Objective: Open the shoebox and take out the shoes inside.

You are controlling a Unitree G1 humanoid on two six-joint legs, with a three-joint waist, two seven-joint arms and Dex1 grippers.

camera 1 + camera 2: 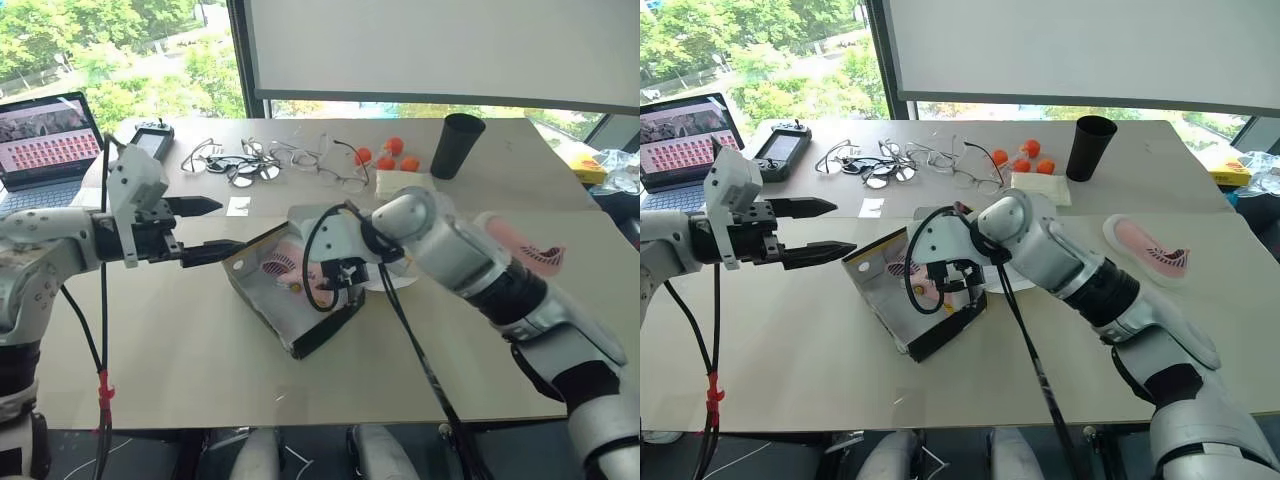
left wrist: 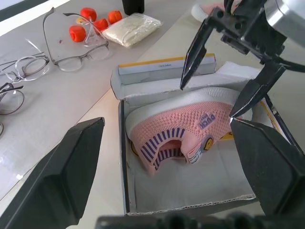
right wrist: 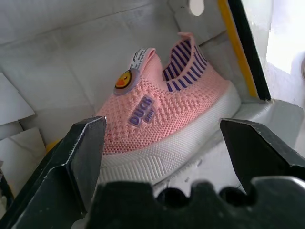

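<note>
We counted two shoes, one in the open shoebox between the right gripper's spread fingers, one on the table; the left gripper gaped empty, and perhaps four orange balls lay beyond.

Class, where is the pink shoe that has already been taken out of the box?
The shoe lies on the table at the robot's right, beyond its right arm, right of the open shoebox and near the black cup.

We are seeing the right gripper covering part of the shoe inside the shoebox; the shoe's toe end is lying behind its fingers. The shoebox lid is hiding behind the right arm in the head views. The laptop is being cut off by the picture's left edge.
</note>
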